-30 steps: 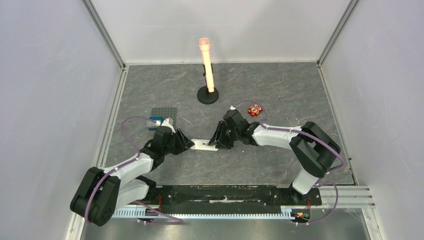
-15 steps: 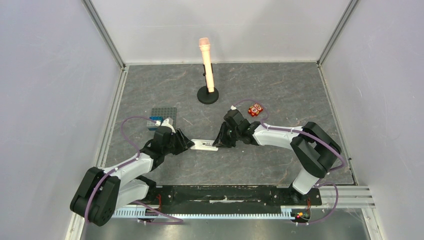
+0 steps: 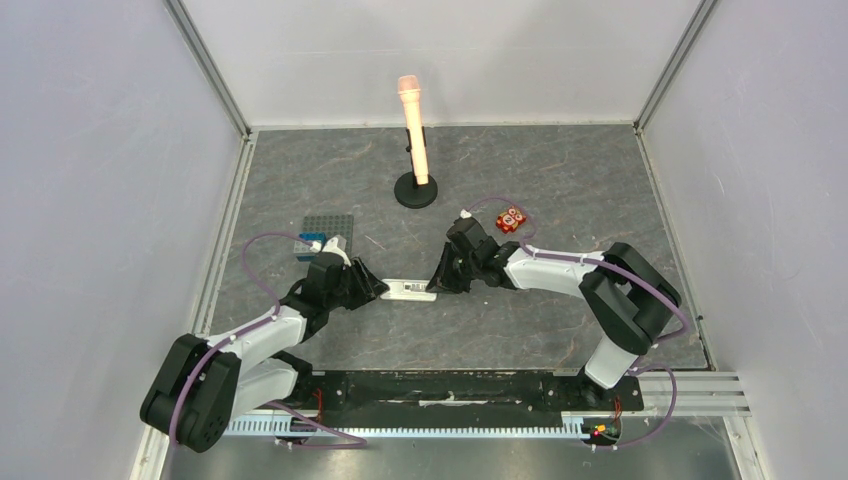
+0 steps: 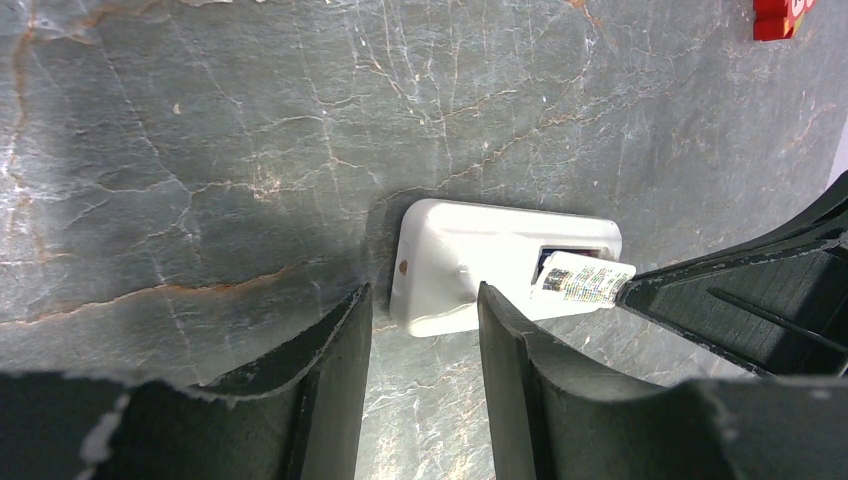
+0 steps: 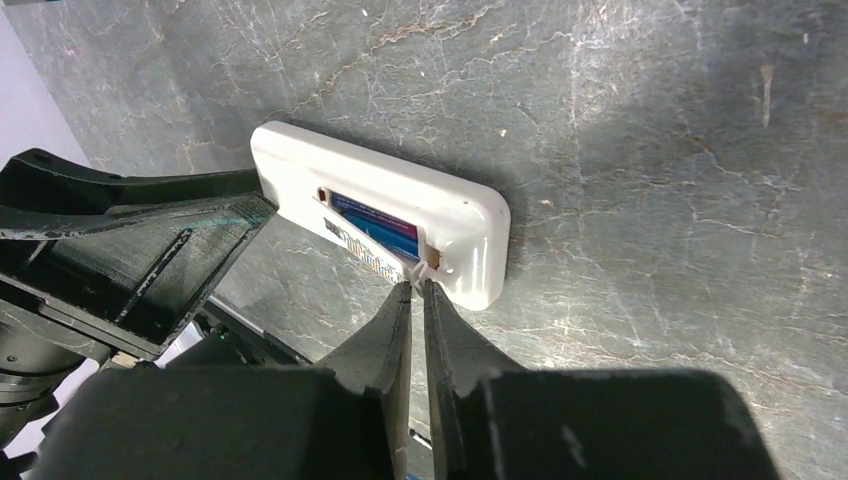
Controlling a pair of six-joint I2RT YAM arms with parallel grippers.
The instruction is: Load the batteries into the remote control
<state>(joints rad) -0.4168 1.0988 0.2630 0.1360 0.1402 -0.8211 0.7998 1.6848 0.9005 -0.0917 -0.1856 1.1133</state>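
While the left gripper (image 4: 420, 305) stands open over one end of the remote control (image 4: 480, 245), the right gripper (image 5: 412, 285) pinches a white labelled piece tilted at the open battery bay. A red block (image 3: 511, 220) lies well apart.

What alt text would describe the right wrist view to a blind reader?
The right gripper, fingers nearly together, pinches a white labelled piece at the open battery compartment of the remote control, where a blue battery shows.

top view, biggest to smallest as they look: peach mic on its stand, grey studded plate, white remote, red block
1. peach mic on its stand
2. grey studded plate
3. red block
Unranked: white remote, both ends hidden; its visible strip looks about like the red block.
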